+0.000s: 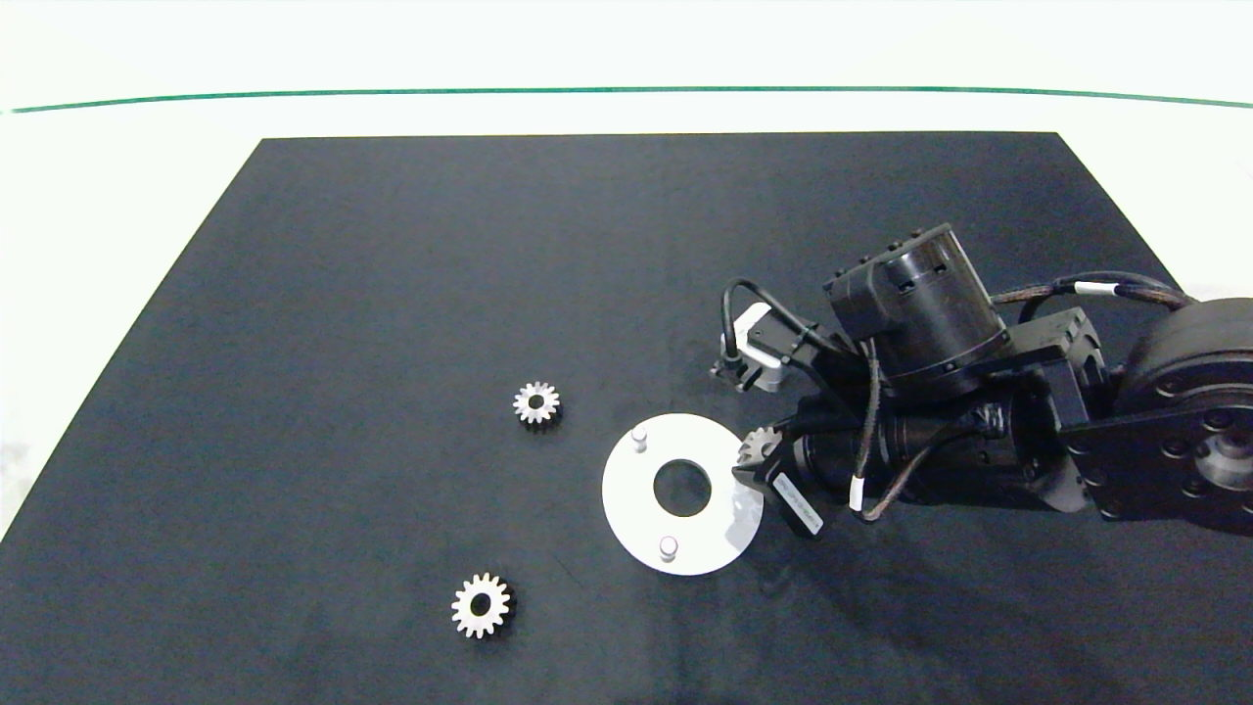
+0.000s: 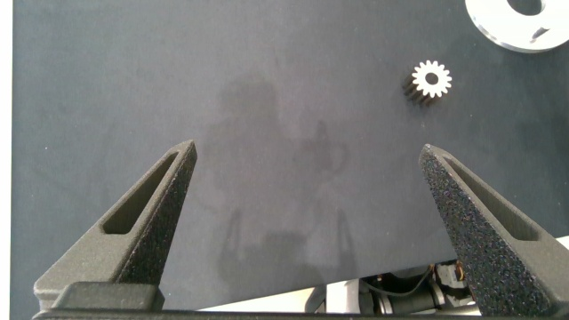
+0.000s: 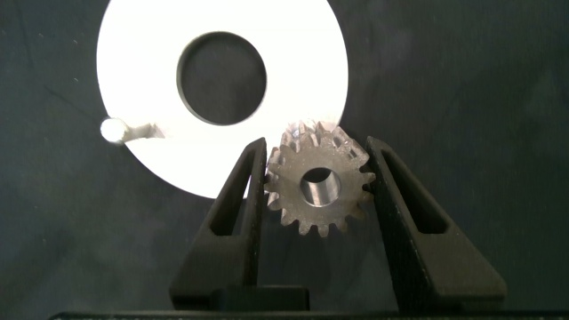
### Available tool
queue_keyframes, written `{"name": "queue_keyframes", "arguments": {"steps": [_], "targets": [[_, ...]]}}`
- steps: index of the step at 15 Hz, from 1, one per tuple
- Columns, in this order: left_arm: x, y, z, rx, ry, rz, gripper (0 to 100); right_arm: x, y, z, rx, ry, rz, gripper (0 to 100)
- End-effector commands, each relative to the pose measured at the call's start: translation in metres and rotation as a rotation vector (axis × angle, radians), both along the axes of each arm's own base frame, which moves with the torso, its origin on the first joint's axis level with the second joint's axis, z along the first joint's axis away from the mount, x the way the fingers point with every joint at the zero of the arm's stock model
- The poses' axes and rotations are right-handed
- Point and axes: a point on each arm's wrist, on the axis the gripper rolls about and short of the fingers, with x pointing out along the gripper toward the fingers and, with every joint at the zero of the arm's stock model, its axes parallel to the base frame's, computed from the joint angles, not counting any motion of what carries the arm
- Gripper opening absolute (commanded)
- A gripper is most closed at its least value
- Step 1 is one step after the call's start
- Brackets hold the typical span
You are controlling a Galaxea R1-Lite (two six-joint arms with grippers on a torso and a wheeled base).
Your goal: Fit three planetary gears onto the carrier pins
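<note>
The white disc [image 1: 626, 499] lies on the black mat with two carrier pins [image 1: 639, 438] [image 1: 669, 546] showing; its right edge is covered by my right gripper [image 1: 759, 456]. That gripper is shut on one planetary gear [image 3: 318, 188], held flat between its fingers [image 3: 240, 204] over the disc's [image 3: 133, 80] rim, with one pin [image 3: 111, 130] off to the side. Two other planetary gears [image 1: 536, 402] [image 1: 481, 605] lie loose on the mat left of the disc. My left gripper [image 2: 308, 151] is open above bare mat, with a gear [image 2: 432, 80] and the disc's edge [image 2: 498, 31] beyond it.
The black mat [image 1: 392, 294] covers most of the white table, whose far edge carries a green line [image 1: 626, 91]. The right arm's bulky wrist and cables [image 1: 920, 323] reach in over the mat's right side. The left arm is out of the head view.
</note>
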Motion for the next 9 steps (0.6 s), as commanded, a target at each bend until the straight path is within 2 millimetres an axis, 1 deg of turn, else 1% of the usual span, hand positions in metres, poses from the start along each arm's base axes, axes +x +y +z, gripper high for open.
{"name": "queue_keyframes", "arguments": {"steps": [1, 9], "targets": [[0.0002, 0.0000, -0.0001, 0.001, 0.004, -0.001, 100, 0.0018, 0.0035, 0.0002, 0.000, -0.003, 0.005, 25], [0.0000, 0.0000, 0.0002, 0.000, 0.002, -0.004, 100, 0.0066, 0.0079, -0.0070, -0.013, 0.011, 0.005, 25]]}}
